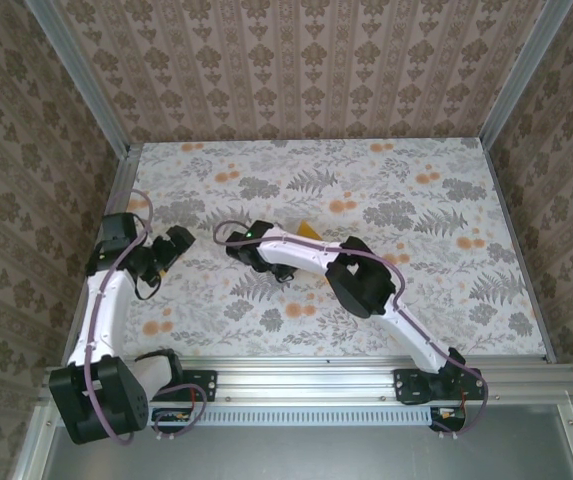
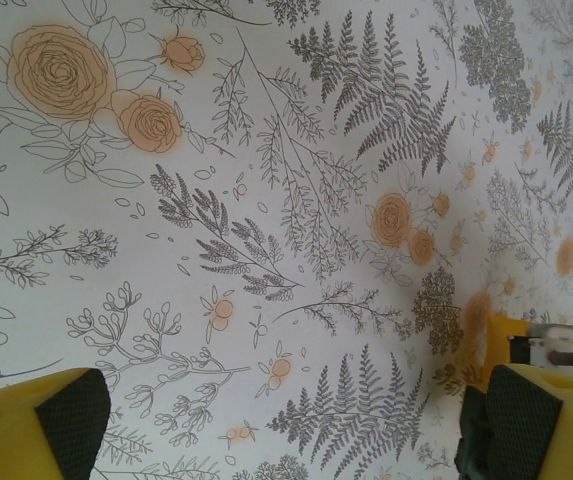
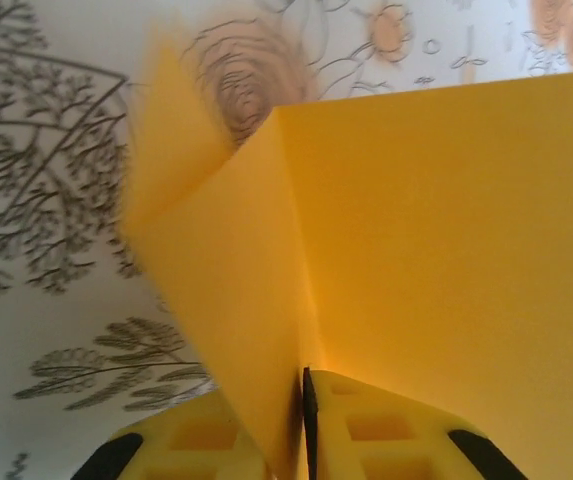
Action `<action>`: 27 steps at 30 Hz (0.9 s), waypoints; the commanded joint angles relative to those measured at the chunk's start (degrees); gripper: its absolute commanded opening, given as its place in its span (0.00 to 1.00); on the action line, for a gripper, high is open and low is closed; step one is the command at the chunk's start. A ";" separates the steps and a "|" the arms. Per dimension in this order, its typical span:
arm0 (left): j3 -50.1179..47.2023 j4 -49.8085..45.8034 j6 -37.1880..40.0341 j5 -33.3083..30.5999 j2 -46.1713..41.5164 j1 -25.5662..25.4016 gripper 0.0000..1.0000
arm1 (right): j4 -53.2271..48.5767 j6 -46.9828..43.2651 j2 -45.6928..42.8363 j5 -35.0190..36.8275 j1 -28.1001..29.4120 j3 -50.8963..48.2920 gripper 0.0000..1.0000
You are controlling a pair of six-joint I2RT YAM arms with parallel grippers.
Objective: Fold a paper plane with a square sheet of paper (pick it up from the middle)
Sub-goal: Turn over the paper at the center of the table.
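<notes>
Right hand [image 3: 304, 420] pinches creased orange paper [image 3: 446, 230].

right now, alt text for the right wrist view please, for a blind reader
The right claw pinches a creased sheet of bright-orange paper between its yellow fingers, the paper standing in two flaps that meet at a fold. Behind it is a white tablecloth printed with grey ferns and flowers.

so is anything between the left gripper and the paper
Yes, the right hand's wrist is. The left gripper hangs open over the table, off to the left of the paper, which is pinched in the right gripper. Apart from that wrist, between them lies just flat printed tabletop.
</notes>
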 commanded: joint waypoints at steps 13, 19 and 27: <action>-3.91 -3.58 -1.13 0.63 -2.28 0.31 1.00 | 7.09 0.83 -7.42 -17.44 3.11 -0.89 0.41; -5.97 -0.73 -1.65 1.79 -1.91 -0.37 1.00 | 12.41 -1.34 -15.20 -27.12 4.74 -3.85 0.47; -4.90 2.11 -3.80 -0.53 -0.93 -10.26 1.00 | 24.90 -1.21 -31.81 -35.57 -1.56 -22.09 0.58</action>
